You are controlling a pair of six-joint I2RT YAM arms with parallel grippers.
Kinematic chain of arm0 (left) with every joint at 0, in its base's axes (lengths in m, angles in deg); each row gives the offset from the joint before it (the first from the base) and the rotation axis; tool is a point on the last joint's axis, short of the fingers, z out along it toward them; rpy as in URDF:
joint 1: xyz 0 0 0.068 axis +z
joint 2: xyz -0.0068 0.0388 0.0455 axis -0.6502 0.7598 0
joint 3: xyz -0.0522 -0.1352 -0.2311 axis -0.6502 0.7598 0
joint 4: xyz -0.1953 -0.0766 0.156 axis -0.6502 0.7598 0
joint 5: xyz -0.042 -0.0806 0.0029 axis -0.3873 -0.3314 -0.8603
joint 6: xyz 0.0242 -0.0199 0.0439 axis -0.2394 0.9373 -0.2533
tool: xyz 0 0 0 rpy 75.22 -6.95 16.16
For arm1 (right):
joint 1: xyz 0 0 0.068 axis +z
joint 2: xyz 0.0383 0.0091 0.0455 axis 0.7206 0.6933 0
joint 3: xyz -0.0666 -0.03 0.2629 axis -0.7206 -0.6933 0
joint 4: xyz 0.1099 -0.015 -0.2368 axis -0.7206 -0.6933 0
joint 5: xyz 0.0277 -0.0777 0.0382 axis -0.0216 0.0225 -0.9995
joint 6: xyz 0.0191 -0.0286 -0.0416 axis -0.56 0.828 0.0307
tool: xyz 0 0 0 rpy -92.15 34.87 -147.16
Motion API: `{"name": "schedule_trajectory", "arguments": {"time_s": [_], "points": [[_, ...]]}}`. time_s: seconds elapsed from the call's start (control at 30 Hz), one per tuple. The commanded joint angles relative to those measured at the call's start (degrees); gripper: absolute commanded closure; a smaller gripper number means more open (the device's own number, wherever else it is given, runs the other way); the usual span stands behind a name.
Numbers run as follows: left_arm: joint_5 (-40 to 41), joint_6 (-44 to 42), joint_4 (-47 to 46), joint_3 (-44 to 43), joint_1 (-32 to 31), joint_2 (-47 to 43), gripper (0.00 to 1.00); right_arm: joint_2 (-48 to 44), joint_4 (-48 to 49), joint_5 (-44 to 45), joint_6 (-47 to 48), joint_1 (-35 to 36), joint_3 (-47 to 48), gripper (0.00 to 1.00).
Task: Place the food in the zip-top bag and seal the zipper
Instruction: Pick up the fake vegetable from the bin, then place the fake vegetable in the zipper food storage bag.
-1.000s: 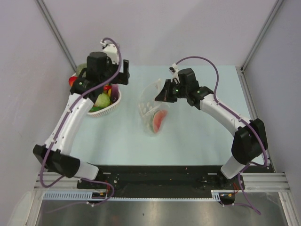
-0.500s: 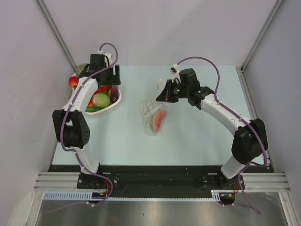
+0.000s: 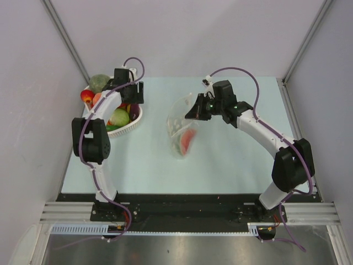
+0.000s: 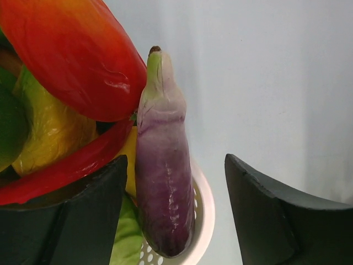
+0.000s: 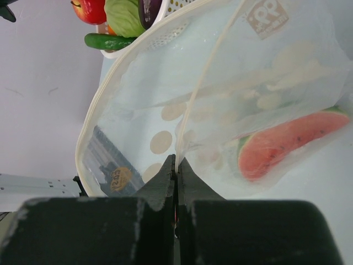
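While R tool (image 5: 175, 163) pinches bag (image 5: 265, 83) rim, eggplant (image 4: 163, 182) inside open L tool (image 4: 175, 161).

Table: pale blue-green top (image 3: 231, 154), flat and matte, was shut in by grey walls on three sides.
Basket: white, slotted (image 3: 132, 122), stood at the far left, heaped with food (image 3: 119, 117).
Zip-top bag: clear (image 3: 177, 124), rested near the centre, well apart from the basket.
Watermelon slice: red (image 3: 188, 140), lay inside the bag's near end.

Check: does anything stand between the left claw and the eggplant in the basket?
Nothing visible does. The open left claw straddles the eggplant, which lies at the white basket's rim. A red pepper sits against its neck, on the left finger's side.
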Motion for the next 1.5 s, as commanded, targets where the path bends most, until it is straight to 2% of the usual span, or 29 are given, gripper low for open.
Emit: {"name": "schedule_trajectory", "arguments": {"time_s": [0.0,0.43,0.47,0.6,0.77,0.93,1.0,1.17,1.47], "points": [[1.4,-0.5,-1.6,-2.2,0.4,0.2,0.31,-1.2,1.4,-1.3,-0.1,-0.5,-0.1,1.00],[0.6,0.2,1.8,1.3,2.3,-7.5,0.76,-1.9,2.1,-1.9,0.0,-0.9,-0.5,1.00],[0.3,0.3,2.7,1.4,2.4,-8.2,0.82,-1.9,2.3,-2.0,0.1,-0.9,-0.5,1.00],[-1.4,0.4,3.0,2.1,2.7,-13.2,0.89,-1.9,2.8,-2.4,0.0,-0.9,-0.5,1.00],[-4.5,1.5,1.4,2.2,2.7,-19.4,0.90,-1.8,3.5,-3.6,-0.1,-0.7,-0.4,1.00],[-16.2,8.1,-6.3,4.1,1.7,-29.6,0.89,-1.5,5.1,-5.4,-0.7,-0.2,-0.1,1.00],[-18.4,8.5,-10.6,5.0,-1.6,-32.5,0.88,-1.1,5.8,-6.5,-1.3,0.1,0.0,1.00],[-18.3,7.3,-13.5,5.7,-11.6,-37.9,0.87,-0.4,7.2,-8.9,-2.9,0.4,0.7,1.00],[-12.9,12.0,-15.5,13.8,-24.4,-36.7,0.85,0.0,8.3,-10.6,-3.9,0.6,1.4,1.00]]}}
